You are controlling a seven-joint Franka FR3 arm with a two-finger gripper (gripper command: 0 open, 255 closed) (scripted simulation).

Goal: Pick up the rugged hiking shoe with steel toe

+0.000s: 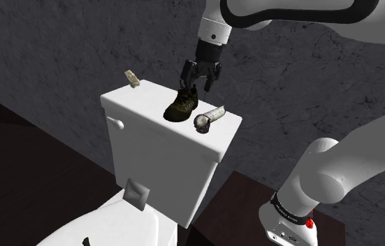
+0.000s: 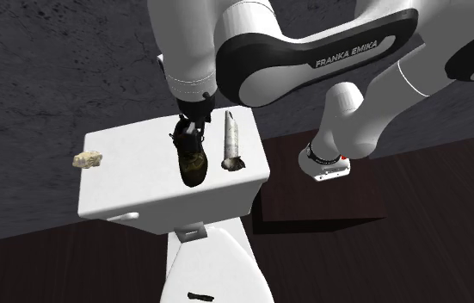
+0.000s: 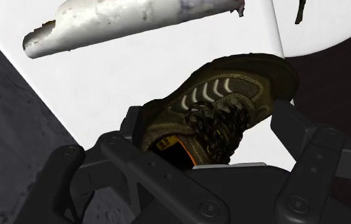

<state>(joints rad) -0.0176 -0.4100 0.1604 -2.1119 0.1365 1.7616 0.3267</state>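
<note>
A dark olive hiking shoe (image 1: 182,106) (image 2: 192,159) with black laces and pale side stripes rests on the white toilet tank lid (image 1: 135,98) (image 2: 132,146). My black gripper (image 1: 196,85) (image 2: 187,129) hangs straight down over the shoe's collar. In the wrist view the shoe (image 3: 225,102) lies between the two spread fingers, the gripper (image 3: 212,121) open around its ankle part. One finger (image 3: 136,124) is close to the heel side, and the other stands across the ankle part from it. The shoe's sole stays on the lid.
A whitish, worn cylinder (image 1: 210,117) (image 2: 231,142) (image 3: 129,22) lies right beside the shoe on the lid. A small beige lump (image 1: 132,78) (image 2: 88,159) sits at the lid's far end. The toilet bowl (image 1: 114,223) is below, with a grey wall behind.
</note>
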